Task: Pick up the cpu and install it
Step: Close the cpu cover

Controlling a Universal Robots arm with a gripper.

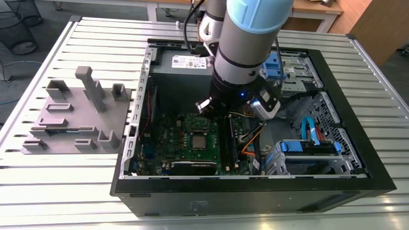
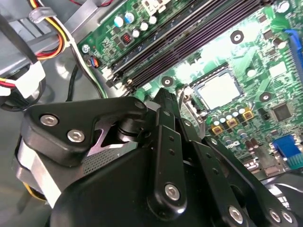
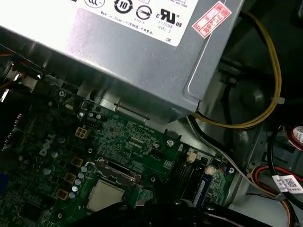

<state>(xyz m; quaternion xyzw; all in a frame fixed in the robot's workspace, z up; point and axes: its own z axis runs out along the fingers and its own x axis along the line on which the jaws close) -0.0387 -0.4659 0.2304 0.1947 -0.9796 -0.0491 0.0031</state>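
**Clerk:** Count of items, please

**Inspector:** One arm (image 1: 246,43), one tool (image 2: 163,97), and one computer case (image 1: 255,191) lying open on the counter (image 1: 76,191). Inside the case are one motherboard (image 3: 52,142), one socket (image 3: 118,171), one cpu (image 2: 218,90), one power supply (image 3: 142,47) and two blue drive brackets (image 1: 307,146). Three gold square parts (image 2: 232,122) sit just beside the socket. One grey fixture plate (image 1: 70,120) stands on the counter, well apart from the socket, towards the exterior view's left

**Clerk:** Condition of the cpu?

**Inspector:** It is a flat square chip with a pale silvery-grey metal top and a thin darker edge. It lies level within the socket, with the socket's metal frame swung open to one side, as seen in both wrist views

**Clerk:** And the tool?

**Inspector:** It hangs over the motherboard near the socket, on the side of the long dark memory slots (image 2: 189,42), apart from the cpu. It stands fully shut. It has no hold of the cpu
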